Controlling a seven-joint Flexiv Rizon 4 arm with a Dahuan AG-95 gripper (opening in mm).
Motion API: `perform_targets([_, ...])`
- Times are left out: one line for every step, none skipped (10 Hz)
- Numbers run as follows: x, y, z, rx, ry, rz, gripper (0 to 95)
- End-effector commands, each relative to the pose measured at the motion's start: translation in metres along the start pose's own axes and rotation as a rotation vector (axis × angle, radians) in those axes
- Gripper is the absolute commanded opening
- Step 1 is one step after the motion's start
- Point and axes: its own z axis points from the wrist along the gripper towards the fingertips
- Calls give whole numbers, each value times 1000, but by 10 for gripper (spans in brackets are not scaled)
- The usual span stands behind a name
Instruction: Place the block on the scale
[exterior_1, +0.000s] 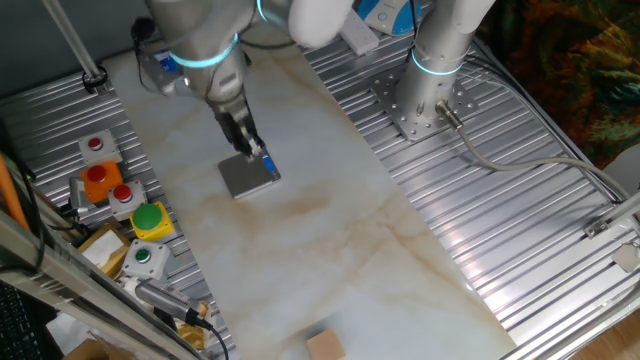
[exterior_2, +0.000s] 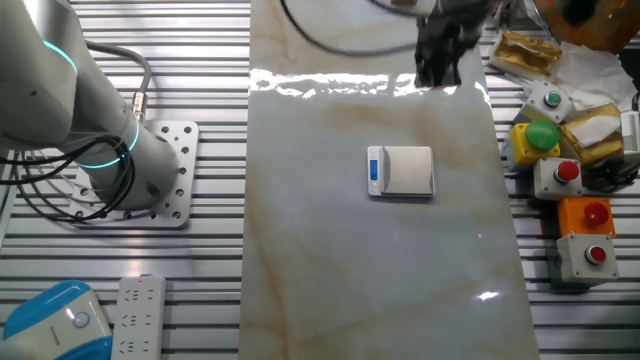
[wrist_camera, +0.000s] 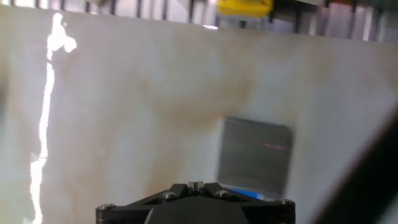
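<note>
I see the hand (exterior_1: 247, 142) hanging over the scale (exterior_1: 249, 176) in mid-table; its fingers are closed, and it holds nothing. The block (exterior_1: 326, 345) lies well apart, on the table (exterior_1: 330, 230) top.

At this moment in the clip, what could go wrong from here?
1. The block lies far from the scale; a nudge during the grasp could push it out of place.
2. The hand hangs well clear of the scale and could bump it when coming down.
3. The block is out of the hand view, so the approach starts blind.
</note>
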Motion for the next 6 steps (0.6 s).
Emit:
perform_targets([-31,62,10,2,-10,33,0])
perform_targets([-37,71,13,3,-11,40,0])
perform_targets([-37,71,13,3,-11,40,0])
perform_targets([-39,72,13,1,-16,36,0])
perform_targets([-39,72,13,1,-16,36,0])
perform_targets([-39,72,13,-2,-16,36,0])
